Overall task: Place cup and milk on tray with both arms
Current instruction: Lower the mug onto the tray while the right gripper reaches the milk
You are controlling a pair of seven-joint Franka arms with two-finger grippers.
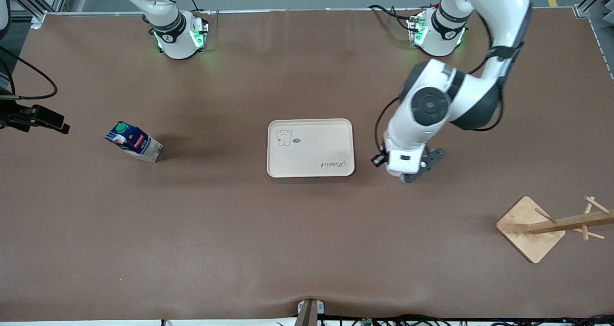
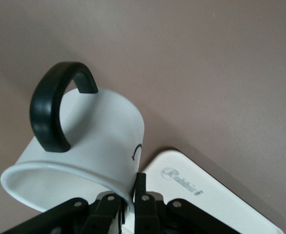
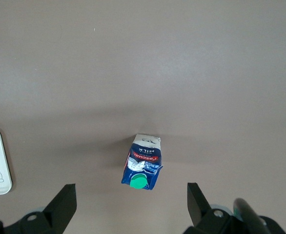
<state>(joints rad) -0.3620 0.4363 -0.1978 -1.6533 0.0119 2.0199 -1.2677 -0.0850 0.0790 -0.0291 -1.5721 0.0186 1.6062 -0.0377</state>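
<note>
The cream tray [image 1: 310, 147] lies mid-table. My left gripper [image 1: 413, 172] hangs just off the tray's edge toward the left arm's end. In the left wrist view this gripper [image 2: 133, 195] is shut on the wall of the white cup [image 2: 104, 141], whose black handle [image 2: 52, 114] points away from the fingers, with a tray corner [image 2: 216, 204] beneath. The arm hides the cup in the front view. The blue milk [image 1: 134, 141] stands toward the right arm's end. My right gripper [image 3: 129, 197] is open high above the milk [image 3: 144, 163], holding nothing.
A wooden rack with pegs [image 1: 530, 227] stands near the front camera at the left arm's end. A black device with a cable [image 1: 33, 117] juts in at the right arm's end. Brown table surface surrounds the tray.
</note>
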